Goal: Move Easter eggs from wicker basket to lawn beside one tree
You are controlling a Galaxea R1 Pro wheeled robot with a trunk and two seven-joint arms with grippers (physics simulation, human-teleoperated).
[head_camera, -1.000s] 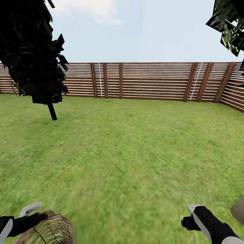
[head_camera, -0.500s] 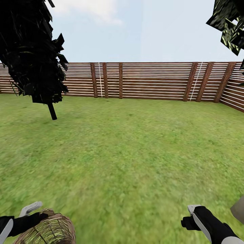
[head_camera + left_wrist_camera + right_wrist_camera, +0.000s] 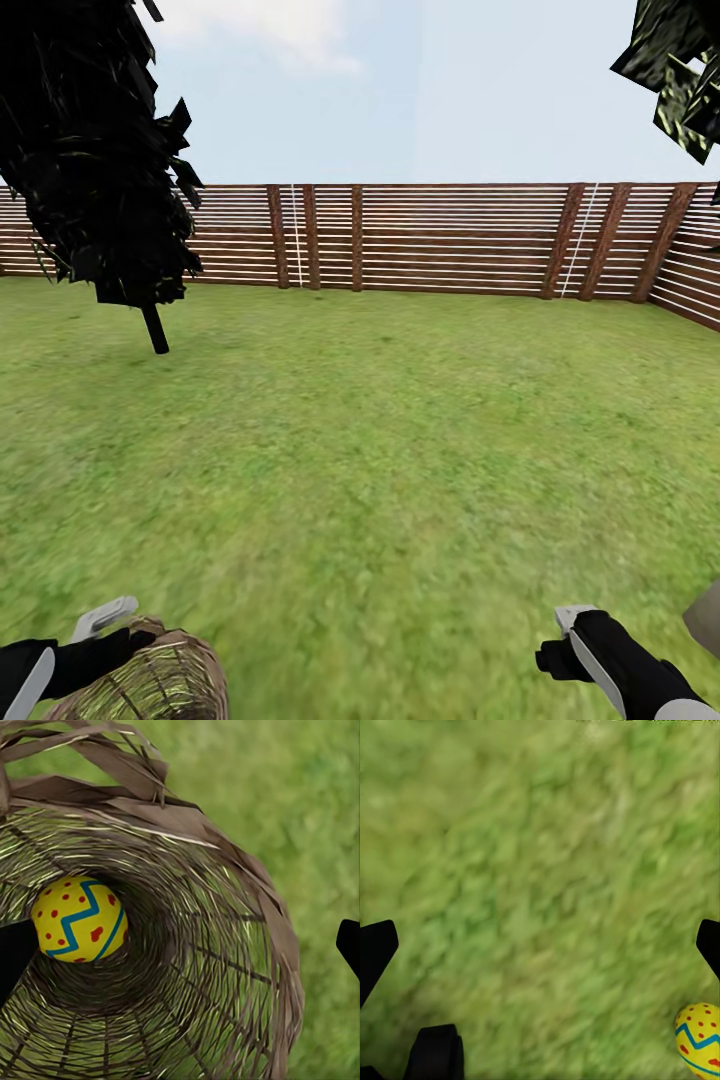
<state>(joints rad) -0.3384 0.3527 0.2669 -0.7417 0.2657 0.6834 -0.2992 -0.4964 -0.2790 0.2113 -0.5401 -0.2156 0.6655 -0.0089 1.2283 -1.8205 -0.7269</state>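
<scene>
Easter eggs, two sighted. One egg (image 3: 79, 919), yellow with red spots and a blue zigzag band, lies deep inside the wicker basket (image 3: 225, 967), resting against the woven inner wall; one dark fingertip (image 3: 15, 949) of the left gripper (image 3: 180, 952) shows above the basket, in view just beside this egg, the other fingertip shows outside the rim over the grass, so the jaws stand wide apart, above the basket. A second egg (image 3: 699, 1038) of like pattern lies on the lawn (image 3: 540, 885), partly cut off by the frame's edge, near one fingertip of the right gripper (image 3: 540, 945); that gripper's two dark fingertips sit at opposite edges of the frame, jaws apart, nothing between them but grass. Head view: wicker basket (image 3: 160, 680) at the lower left corner, lying tilted on the lawn (image 3: 380, 440), left gripper (image 3: 100, 635) above it; right gripper (image 3: 575, 645) at lower right, well apart from the basket. A pale grey-tan trunk (image 3: 705, 615) shows at the right edge, near the right gripper. An all-black tree (image 3: 95, 160) with thin black trunk stands on the grass far left; a dark green leafy crown (image 3: 680, 70) hangs in at upper right. A brown horizontal-slat fence (image 3: 430, 240) closes the garden behind, under a pale sky (image 3: 420, 90).
</scene>
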